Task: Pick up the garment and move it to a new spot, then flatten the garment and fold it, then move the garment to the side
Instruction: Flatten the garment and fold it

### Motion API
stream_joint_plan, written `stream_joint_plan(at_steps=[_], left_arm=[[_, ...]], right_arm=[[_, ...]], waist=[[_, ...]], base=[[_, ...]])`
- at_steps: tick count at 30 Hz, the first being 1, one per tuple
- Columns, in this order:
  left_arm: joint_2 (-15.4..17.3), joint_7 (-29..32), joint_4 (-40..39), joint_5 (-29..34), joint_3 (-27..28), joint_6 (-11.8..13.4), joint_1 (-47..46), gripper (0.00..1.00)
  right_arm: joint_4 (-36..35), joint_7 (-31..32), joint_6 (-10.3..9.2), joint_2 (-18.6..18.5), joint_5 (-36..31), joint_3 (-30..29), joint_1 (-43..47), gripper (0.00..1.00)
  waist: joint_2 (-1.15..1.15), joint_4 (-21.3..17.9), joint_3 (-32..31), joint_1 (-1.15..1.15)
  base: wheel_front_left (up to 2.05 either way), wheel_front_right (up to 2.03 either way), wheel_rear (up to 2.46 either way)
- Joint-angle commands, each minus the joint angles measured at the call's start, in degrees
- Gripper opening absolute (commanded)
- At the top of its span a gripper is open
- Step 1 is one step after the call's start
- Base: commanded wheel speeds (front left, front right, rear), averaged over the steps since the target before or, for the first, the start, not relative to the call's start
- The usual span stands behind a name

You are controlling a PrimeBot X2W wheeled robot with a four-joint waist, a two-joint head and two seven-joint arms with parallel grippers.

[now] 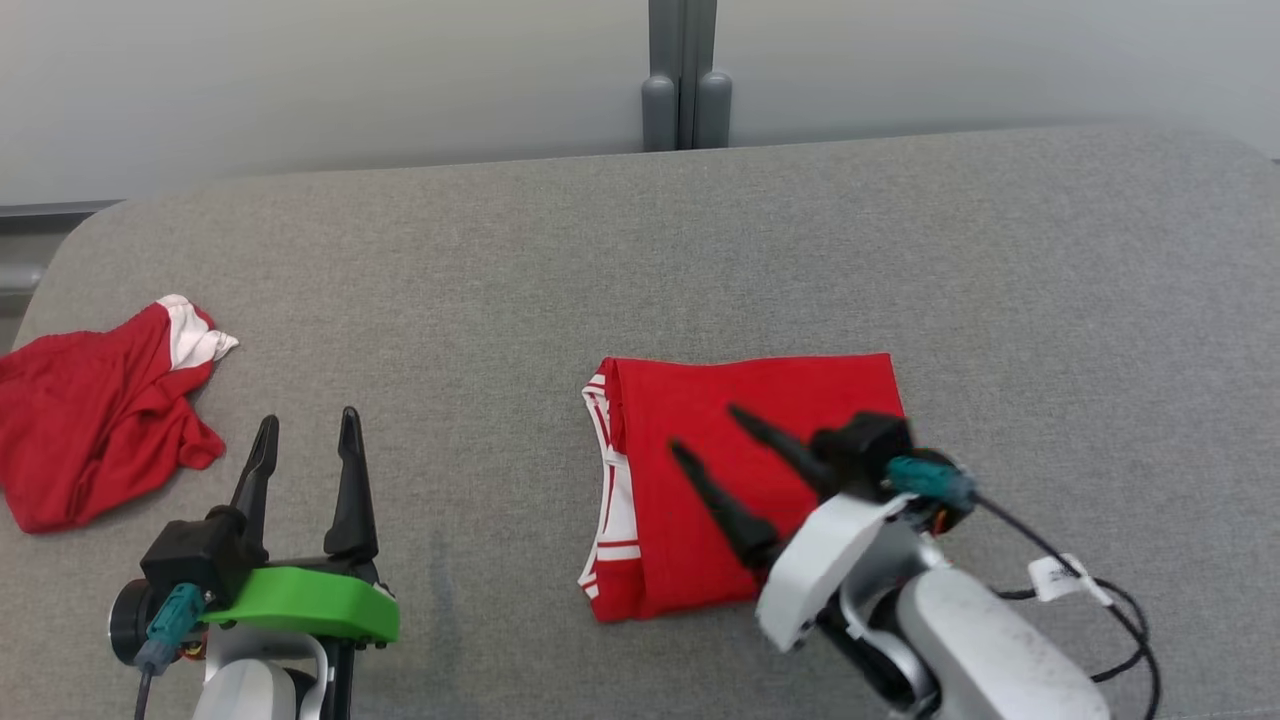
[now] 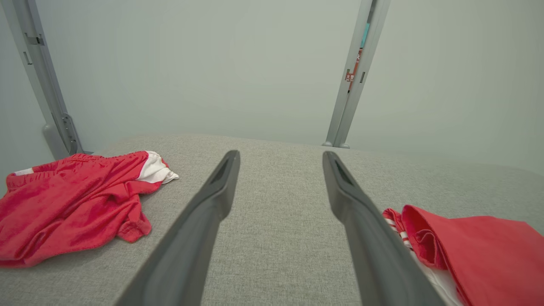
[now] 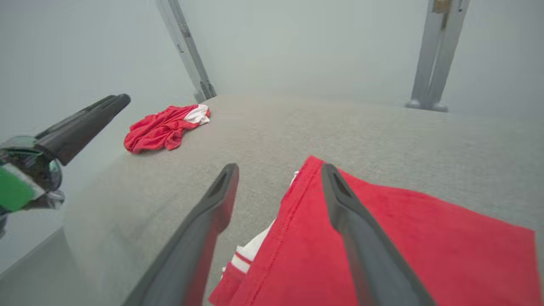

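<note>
Both the left gripper (image 1: pixel 308 416) and the right gripper (image 1: pixel 705 428) gape empty. The right hovers over the folded garment (image 1: pixel 790 385).

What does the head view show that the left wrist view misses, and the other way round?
Head view: the right gripper, jaws open, over the folded red garment, and a white cable tag. Left wrist view: a small red label on a post. Both: that folded garment, the crumpled red garment, the grey surface and the open left gripper.
</note>
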Motion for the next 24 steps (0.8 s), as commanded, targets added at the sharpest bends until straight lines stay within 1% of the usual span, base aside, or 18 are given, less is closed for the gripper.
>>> stream_joint_plan(at_steps=[1,7,11,13,17,24], left_arm=[[0.11,-0.15,0.01,0.38,0.29,-0.20,1.10,1.00],[0.10,-0.16,-0.06,0.49,0.83,-0.20,1.74,1.00],[0.09,-0.15,0.21,1.30,1.25,-0.19,2.47,1.00],[0.09,-0.15,0.37,1.97,1.44,-0.19,2.71,1.00],[0.08,-0.15,0.77,2.31,1.56,-0.20,3.57,1.00],[0.07,-0.15,1.20,3.19,0.77,-0.20,4.44,1.00]], right_arm=[[-0.61,-1.30,-0.10,-0.45,-2.15,-3.26,1.46,1.00],[-3.62,-5.83,-0.10,0.56,-11.46,-21.32,4.65,1.00],[-4.05,-7.34,-0.10,1.17,-15.80,-29.94,6.92,1.00],[-3.58,-7.59,-0.09,1.49,-16.72,-32.68,7.80,1.00],[-1.68,-7.89,-0.09,1.28,-16.97,-34.70,9.37,1.00],[1.31,-8.43,-0.09,1.04,-15.46,-33.54,11.31,1.00]], waist=[[0.00,-0.29,-0.40,0.00],[0.00,-0.70,-1.11,0.00],[0.00,-0.89,-1.80,0.00],[0.00,-1.06,-2.10,0.00],[0.00,-1.04,-2.88,0.00],[0.00,-1.58,-3.97,0.00]], base=[[0.00,0.00,0.00],[0.00,0.00,0.00],[0.00,0.00,0.00],[0.00,0.00,0.00],[0.00,0.00,0.00],[0.00,0.00,0.00]])
